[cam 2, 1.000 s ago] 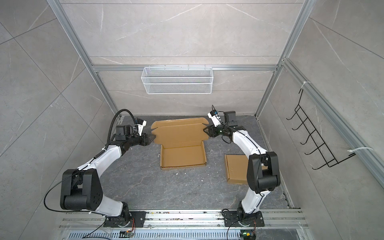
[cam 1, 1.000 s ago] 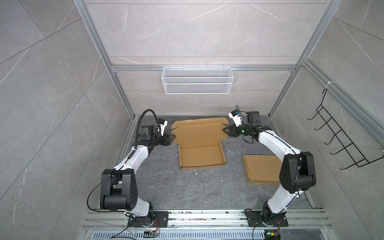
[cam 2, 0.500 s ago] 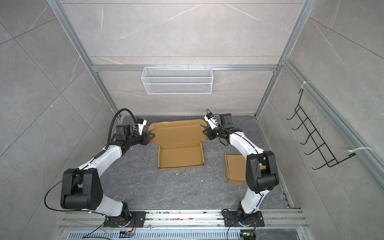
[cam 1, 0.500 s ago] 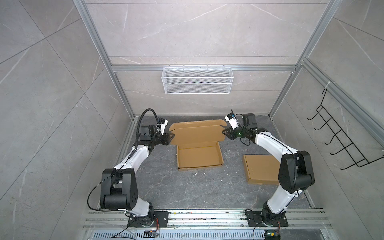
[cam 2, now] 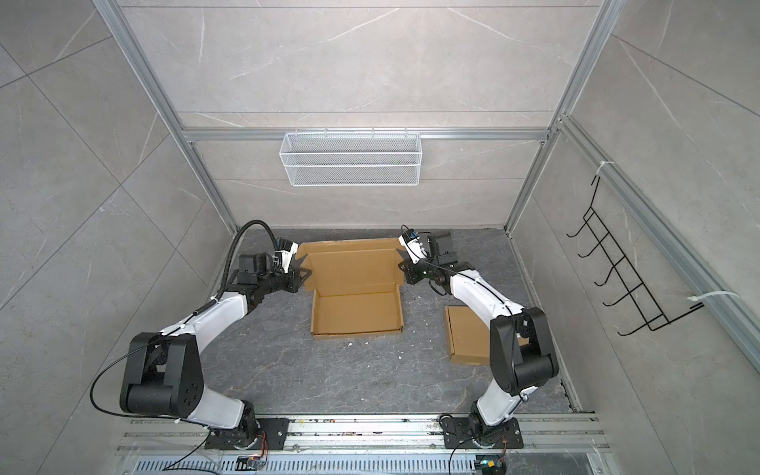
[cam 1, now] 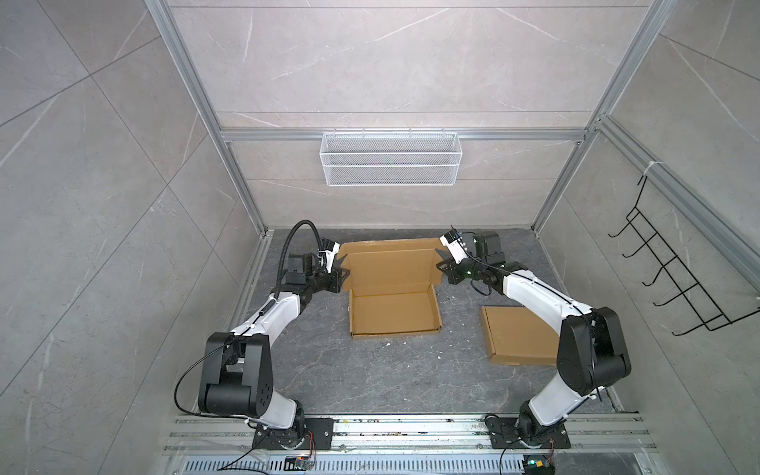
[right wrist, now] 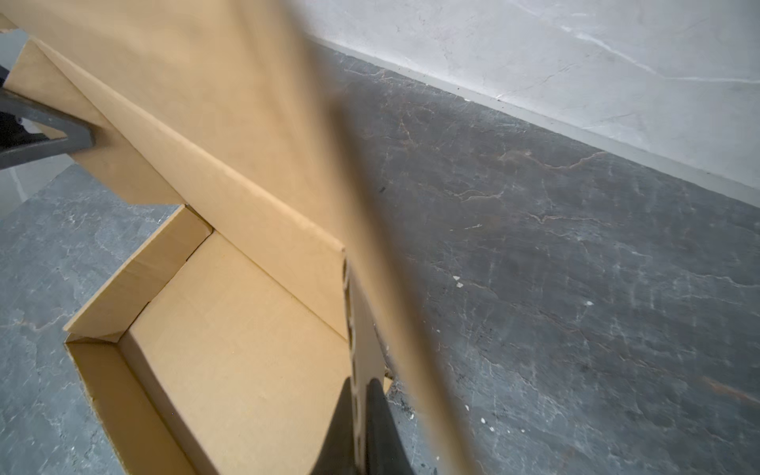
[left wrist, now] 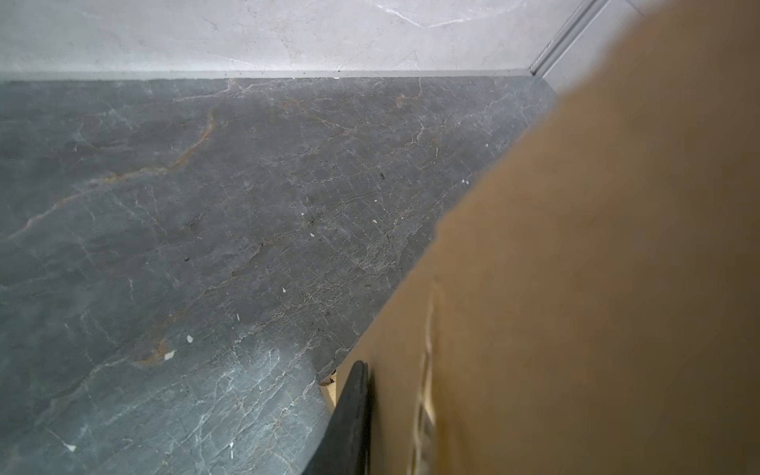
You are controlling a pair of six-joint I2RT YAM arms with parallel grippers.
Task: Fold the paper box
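My left gripper (cam 1: pixel 344 275) and my right gripper (cam 1: pixel 441 266) narrow from half open to pinching opposite side edges of the open brown cardboard box (cam 1: pixel 392 312), which slides slightly toward my left

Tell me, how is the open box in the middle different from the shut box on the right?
The open box has its lid raised, so you see inside; the shut box lies closed and flat. The left gripper and right gripper each pinch a side of the open box's lid; no gripper holds the shut box. Both are plain brown cardboard on the grey table.
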